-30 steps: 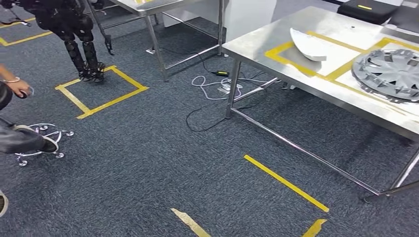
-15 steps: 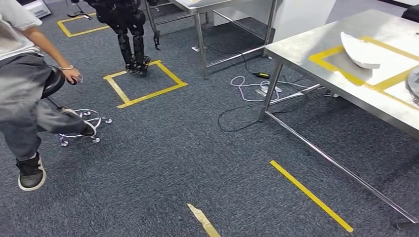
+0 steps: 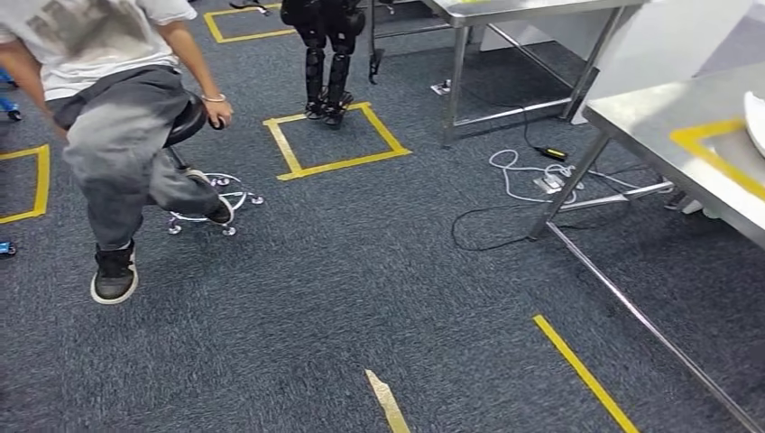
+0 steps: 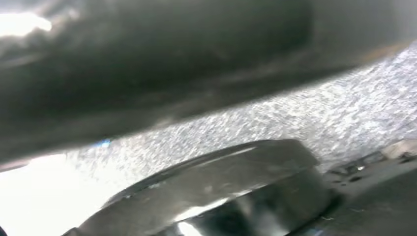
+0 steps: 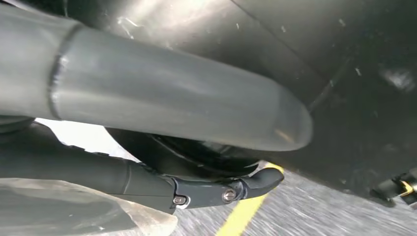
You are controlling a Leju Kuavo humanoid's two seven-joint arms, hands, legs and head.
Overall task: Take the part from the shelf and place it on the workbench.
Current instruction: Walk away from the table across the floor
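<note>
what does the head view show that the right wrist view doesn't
Head view alone: a person sitting on a stool, another robot's dark legs at a yellow tape square, cables, two steel tables, the nearer table bearing yellow tape and the edge of a white part.

Right wrist view alone: the right hand close up, its grey thumb and a darker finger, against dark body panels.

Both: grey carpet with yellow tape lines.
</note>
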